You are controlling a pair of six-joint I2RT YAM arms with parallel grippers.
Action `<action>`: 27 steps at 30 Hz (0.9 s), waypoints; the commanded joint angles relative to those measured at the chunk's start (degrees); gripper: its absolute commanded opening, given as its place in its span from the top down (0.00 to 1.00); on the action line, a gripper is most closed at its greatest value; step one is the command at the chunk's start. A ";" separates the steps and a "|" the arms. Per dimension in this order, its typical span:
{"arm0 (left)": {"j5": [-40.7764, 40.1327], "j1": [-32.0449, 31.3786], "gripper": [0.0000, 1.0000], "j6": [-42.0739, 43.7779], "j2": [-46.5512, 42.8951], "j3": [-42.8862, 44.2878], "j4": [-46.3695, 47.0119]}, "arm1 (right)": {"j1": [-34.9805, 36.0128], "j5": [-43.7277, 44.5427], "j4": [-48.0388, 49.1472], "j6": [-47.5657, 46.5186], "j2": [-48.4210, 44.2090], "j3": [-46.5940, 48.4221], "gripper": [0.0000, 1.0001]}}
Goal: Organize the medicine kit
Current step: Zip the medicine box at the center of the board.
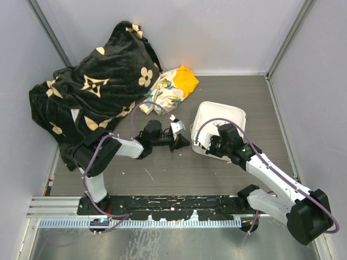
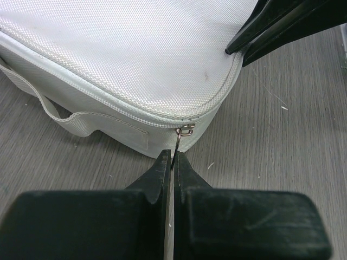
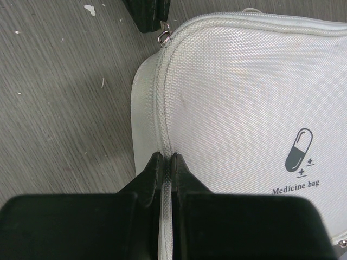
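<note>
Stretched low, the left pincer [image 2: 171,161] pinches the zipper pull [image 2: 185,130] of the medicine kit [image 3: 244,81]; the right pincer [image 3: 167,160] clamps its rim.

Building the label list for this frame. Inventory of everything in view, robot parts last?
medicine kit: 1, white/pale grey, right of table centre
pill logo: 1, dark, on the kit's lid
zip pull: 1, metal, at the kit's corner facing the left arm
carry strap: 1, pale grey, on the kit's side wall
blanket: 1, black with cream flower pattern, heaped at far left
cloth bundle: 1, floral and orange, far centre, against the blanket
table: 1, grey wood-grain
left end effector: 1, black, shut on the zip pull
right end effector: 1, black, shut on the kit's zip seam
</note>
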 commanded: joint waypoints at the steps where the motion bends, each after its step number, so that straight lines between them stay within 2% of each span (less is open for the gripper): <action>1: -9.85 2.96 1.00 -0.13 -2.47 2.28 0.78 | -0.92 2.48 -8.10 0.89 -1.21 -0.06 0.99; 5: -13.45 3.08 1.00 -0.12 -3.22 3.97 -3.98 | -0.99 2.03 -9.20 0.46 -1.46 -0.07 0.99; 20: -10.68 4.37 1.00 1.92 -5.76 1.16 -1.92 | -1.04 5.56 -11.39 -1.68 -1.41 1.26 0.99; 23: -7.50 4.07 1.00 2.03 -5.45 1.27 -2.04 | -1.18 3.35 -11.39 -0.46 -0.93 2.00 0.99; 27: -7.57 0.68 1.00 4.70 -4.70 3.50 -6.11 | -1.16 -1.46 -11.06 1.97 0.31 3.27 0.99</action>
